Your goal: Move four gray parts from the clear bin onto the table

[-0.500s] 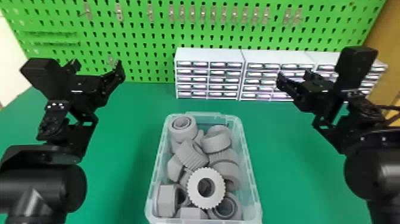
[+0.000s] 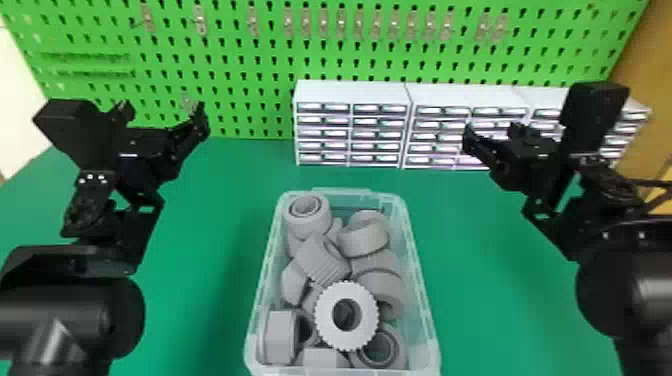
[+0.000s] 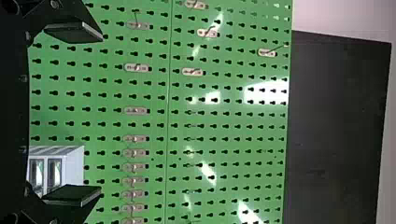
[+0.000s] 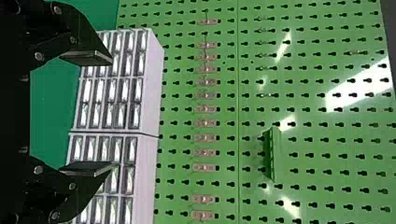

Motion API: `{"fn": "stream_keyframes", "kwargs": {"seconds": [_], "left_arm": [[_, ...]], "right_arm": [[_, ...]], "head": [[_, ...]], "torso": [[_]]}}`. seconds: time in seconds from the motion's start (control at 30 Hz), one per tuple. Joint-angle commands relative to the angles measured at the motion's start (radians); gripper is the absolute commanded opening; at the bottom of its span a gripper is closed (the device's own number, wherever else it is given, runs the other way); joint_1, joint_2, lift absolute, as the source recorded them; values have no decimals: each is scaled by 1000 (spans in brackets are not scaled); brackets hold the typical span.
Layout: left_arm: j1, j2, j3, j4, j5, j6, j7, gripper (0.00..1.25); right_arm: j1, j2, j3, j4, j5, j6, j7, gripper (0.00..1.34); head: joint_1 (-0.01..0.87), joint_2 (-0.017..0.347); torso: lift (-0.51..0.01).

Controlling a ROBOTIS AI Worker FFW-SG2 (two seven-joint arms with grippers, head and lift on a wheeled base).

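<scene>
Gray parts (image 2: 320,260) lie heaped in the clear bin (image 2: 419,285), as the head view shows, between the left claw (image 2: 164,111) and the right claw (image 2: 491,131) and lower in the view than both. The bin stands on the green surface (image 2: 215,225). Behind the claws rises a green pegboard (image 2: 240,65) with a row of metal hooks (image 2: 253,22); pale drawer cabinets (image 2: 352,91) stand at its foot, partly behind the right claw.

In the left wrist view, the left claw's fingers are spread well apart. Pegboard lies ahead of them, with a dark panel (image 3: 336,140) past its edge.

In the right wrist view, the right claw's fingers also gape wide, in front of the drawer cabinets. A small green bracket (image 4: 274,154) sits on the pegboard beyond.
</scene>
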Motion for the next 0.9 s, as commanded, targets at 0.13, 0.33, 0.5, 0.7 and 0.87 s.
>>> {"fn": "stream_keyframes", "kwargs": {"seconds": [0.13,0.33,0.5,0.7,0.87], "left_arm": [[-3,0,1,1,-5,0,0,1112],[0,-1,7,-2,-5,0,0,1112],[3,-1,2,-2,-5,0,0,1112],[2,-1,7,-2,-8,0,0,1112],[5,-1,16,-4,-9,0,0,1112]], "right_arm": [[16,6,-11,0,-8,-1,0,868],[29,8,-11,-18,-11,15,0,868],[44,2,14,-58,-26,71,-1,868],[78,-8,72,-140,-60,203,-40,868],[116,-21,135,-193,-143,303,-152,867]], "head": [[678,34],[678,34],[678,34],[678,34],[678,34]], "torso": [[-50],[-50],[-50],[-50],[-50]]}}
